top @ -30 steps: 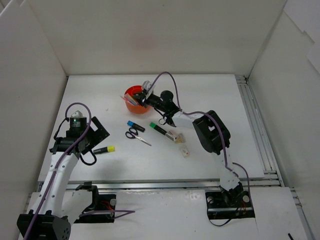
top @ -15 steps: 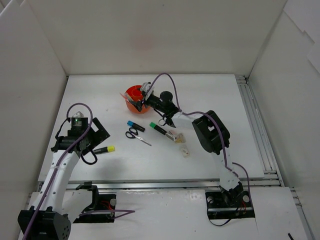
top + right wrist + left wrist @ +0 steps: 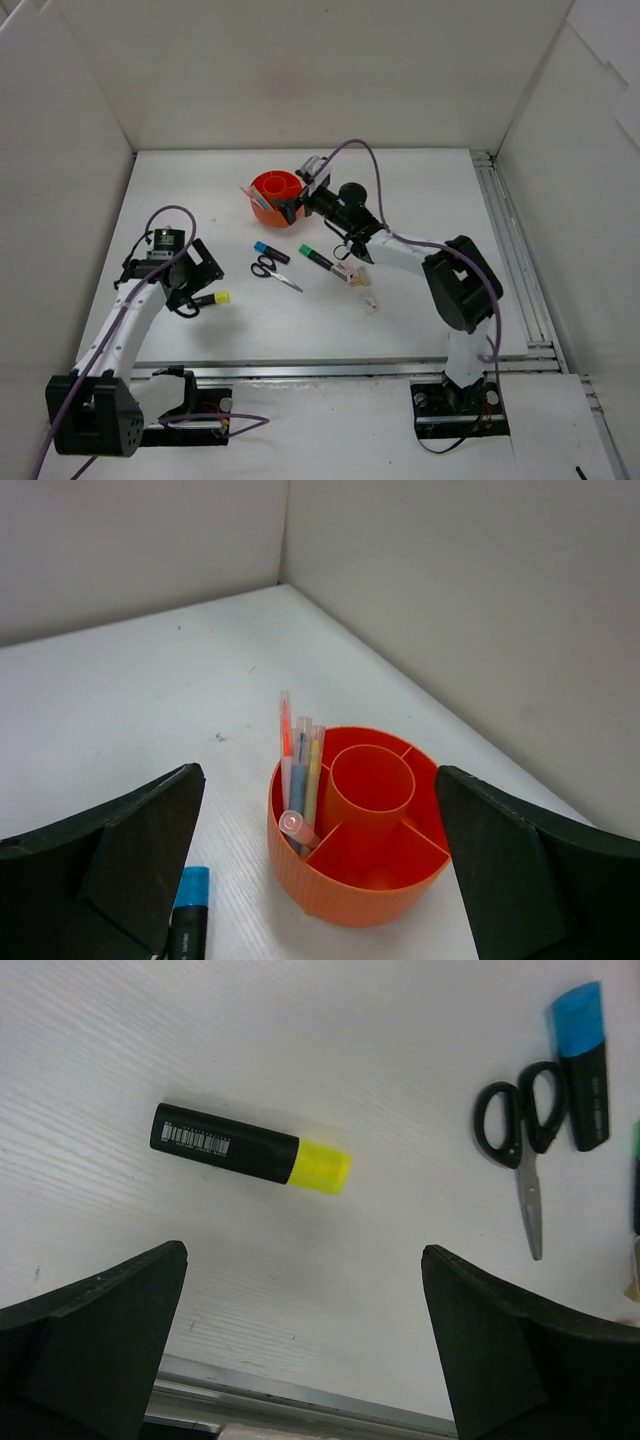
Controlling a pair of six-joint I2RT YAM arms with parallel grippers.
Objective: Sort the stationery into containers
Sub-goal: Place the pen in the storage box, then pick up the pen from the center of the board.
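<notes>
my right gripper [image 3: 302, 188], wide open and empty, has backed off the orange organiser [image 3: 350, 905], pens [image 3: 300, 770] standing in its ring compartment; my left gripper [image 3: 303, 1260], open too, has closed in above the yellow highlighter [image 3: 250, 1150] on the bench [image 3: 300, 1020].

The white table [image 3: 430, 200] is carrying an orange organiser [image 3: 275, 194], with a yellow highlighter [image 3: 208, 299], blue highlighter [image 3: 271, 252], scissors [image 3: 273, 270], green highlighter [image 3: 316, 258] and erasers [image 3: 371, 301] lying on it.
</notes>
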